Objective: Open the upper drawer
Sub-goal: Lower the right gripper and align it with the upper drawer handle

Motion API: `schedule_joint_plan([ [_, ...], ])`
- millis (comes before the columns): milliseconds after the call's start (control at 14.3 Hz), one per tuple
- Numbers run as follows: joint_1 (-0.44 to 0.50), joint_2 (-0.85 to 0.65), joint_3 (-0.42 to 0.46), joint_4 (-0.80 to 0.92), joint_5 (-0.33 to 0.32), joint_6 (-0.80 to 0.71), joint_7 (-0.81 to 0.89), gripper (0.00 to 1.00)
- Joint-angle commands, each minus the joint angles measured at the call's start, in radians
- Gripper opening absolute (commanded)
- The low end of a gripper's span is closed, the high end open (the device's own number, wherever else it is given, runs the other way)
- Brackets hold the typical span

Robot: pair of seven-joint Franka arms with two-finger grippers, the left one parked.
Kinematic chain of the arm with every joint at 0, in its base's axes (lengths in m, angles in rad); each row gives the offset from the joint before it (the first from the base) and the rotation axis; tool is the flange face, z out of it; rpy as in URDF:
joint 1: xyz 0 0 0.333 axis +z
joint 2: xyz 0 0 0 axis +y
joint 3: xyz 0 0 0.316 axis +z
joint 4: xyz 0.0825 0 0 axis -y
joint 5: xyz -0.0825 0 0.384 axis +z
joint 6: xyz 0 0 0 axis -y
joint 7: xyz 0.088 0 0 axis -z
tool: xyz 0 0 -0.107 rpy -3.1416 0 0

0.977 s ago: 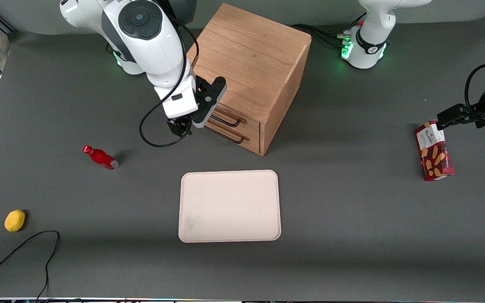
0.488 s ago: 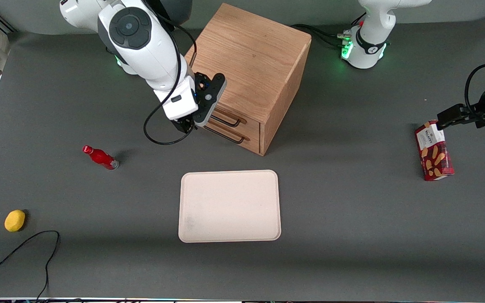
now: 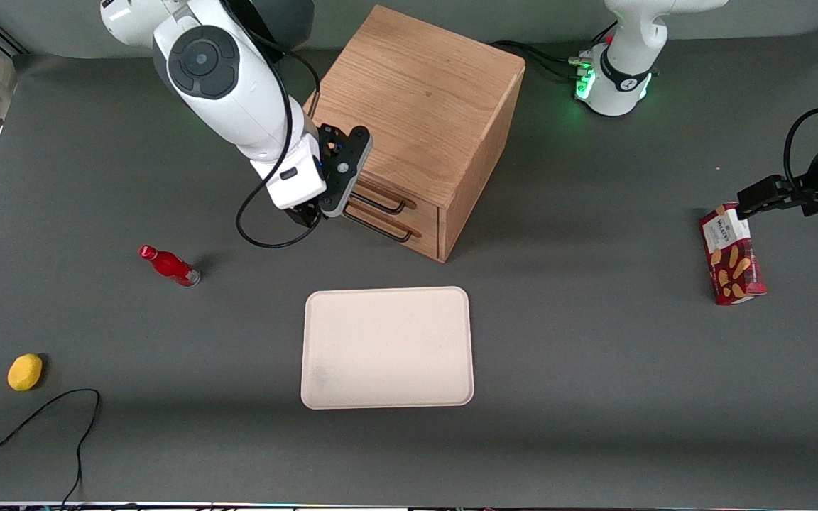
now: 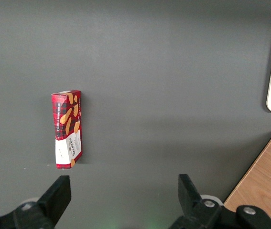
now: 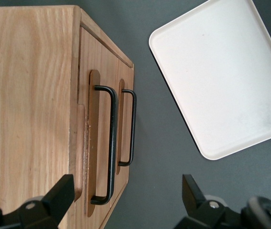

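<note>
— What does the working arm (image 3: pixel 228 85) look like?
— Glossy white shells with a round dark-grey cap at 1 joint. A black cable (image 3: pixel 260 213) loops off the wrist.
— And the pincer (image 3: pixel 309 213)?
— Black, under a white wrist block, beside a black camera bracket (image 3: pixel 341 170). Its 2 black fingers (image 5: pixel 59 193) stand apart.

light-oak upper drawer (image 5: pixel 99 138) with black handle (image 5: pixel 110 143), black open-fingered gripper (image 5: pixel 125 200) just before it, cream tray (image 3: pixel 387 347)
</note>
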Motion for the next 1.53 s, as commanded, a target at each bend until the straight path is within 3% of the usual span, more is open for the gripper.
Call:
schedule_joint_plan([
  [0, 0.0, 0.014, -0.002, -0.026, 0.025, 0.013, -0.023, 1.0],
  [488, 0.005, 0.014, 0.002, -0.141, 0.025, 0.154, -0.023, 1.0],
  [1465, 0.016, 0.063, 0.008, -0.217, 0.023, 0.269, -0.037, 1.0],
])
